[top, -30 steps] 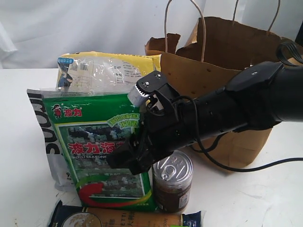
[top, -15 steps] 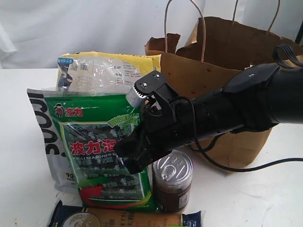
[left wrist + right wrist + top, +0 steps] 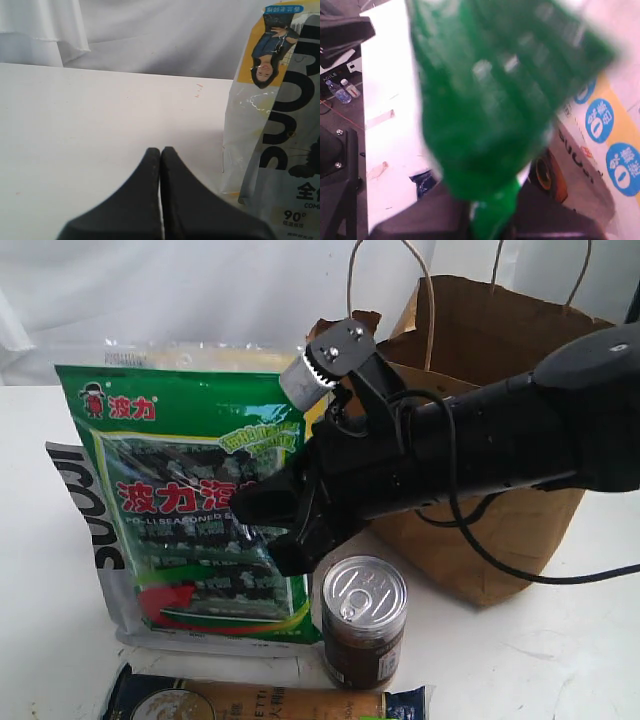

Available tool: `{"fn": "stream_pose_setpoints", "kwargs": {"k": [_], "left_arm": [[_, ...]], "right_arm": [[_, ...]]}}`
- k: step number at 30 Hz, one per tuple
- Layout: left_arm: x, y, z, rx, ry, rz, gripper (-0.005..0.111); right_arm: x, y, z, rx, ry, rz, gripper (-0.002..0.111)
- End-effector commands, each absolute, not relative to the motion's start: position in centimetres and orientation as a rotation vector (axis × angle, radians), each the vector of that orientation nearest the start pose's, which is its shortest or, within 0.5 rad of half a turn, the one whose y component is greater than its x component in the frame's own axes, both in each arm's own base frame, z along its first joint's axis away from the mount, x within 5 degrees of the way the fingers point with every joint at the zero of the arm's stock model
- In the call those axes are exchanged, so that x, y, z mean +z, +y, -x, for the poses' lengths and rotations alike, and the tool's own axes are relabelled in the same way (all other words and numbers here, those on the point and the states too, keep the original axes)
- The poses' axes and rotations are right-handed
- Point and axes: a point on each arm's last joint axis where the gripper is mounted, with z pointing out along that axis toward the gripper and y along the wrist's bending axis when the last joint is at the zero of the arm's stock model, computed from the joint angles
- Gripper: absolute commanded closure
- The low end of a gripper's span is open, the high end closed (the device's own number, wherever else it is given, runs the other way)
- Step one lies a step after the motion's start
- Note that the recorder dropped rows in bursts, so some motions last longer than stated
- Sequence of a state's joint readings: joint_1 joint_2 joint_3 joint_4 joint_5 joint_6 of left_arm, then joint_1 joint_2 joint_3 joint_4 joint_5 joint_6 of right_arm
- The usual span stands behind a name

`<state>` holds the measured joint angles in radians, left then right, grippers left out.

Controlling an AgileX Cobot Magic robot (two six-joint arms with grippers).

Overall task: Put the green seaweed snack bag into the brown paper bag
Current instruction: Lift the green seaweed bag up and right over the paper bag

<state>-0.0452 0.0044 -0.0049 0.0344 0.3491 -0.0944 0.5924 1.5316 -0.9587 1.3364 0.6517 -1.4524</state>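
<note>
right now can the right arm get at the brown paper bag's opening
Probably yes: the right gripper grips the green seaweed snack bag, and nothing stands between it and the open brown paper bag.

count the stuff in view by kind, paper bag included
plastic bags and pouches: 3 (green seaweed snack bag, grey pouch, yellow-and-clear bag)
brown paper bag: 1
tin can: 1
flat dark packet: 1
total: 6

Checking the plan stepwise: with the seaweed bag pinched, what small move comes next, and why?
Probably raise it and carry it over the paper bag: the right gripper is shut on the seaweed bag, which hangs beside and below that bag's open rim.
</note>
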Motion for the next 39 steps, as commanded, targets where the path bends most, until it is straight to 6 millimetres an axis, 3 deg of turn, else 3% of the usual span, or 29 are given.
{"fn": "stream_pose_setpoints", "kwargs": {"k": [1,11,17,32,39], "left_arm": [[18.3,-0.2,-5.4,-0.068,1.824,0.018,0.107],[18.3,-0.2,-5.4,-0.068,1.824,0.018,0.107],[18.3,-0.2,-5.4,-0.068,1.824,0.018,0.107],[18.3,-0.2,-5.4,-0.068,1.824,0.018,0.107],[18.3,-0.2,-5.4,-0.068,1.824,0.018,0.107]], "right_arm": [[29.3,21.7,-22.0,0.955,1.822,1.15,0.108],[35.5,18.8,-20.7,0.803,1.676,0.988,0.108],[38.5,16.9,-19.4,0.752,1.741,0.972,0.108],[42.4,12.3,-15.5,0.496,1.826,0.904,0.108],[44.9,8.8,-13.4,0.266,1.869,0.792,0.108]]}}
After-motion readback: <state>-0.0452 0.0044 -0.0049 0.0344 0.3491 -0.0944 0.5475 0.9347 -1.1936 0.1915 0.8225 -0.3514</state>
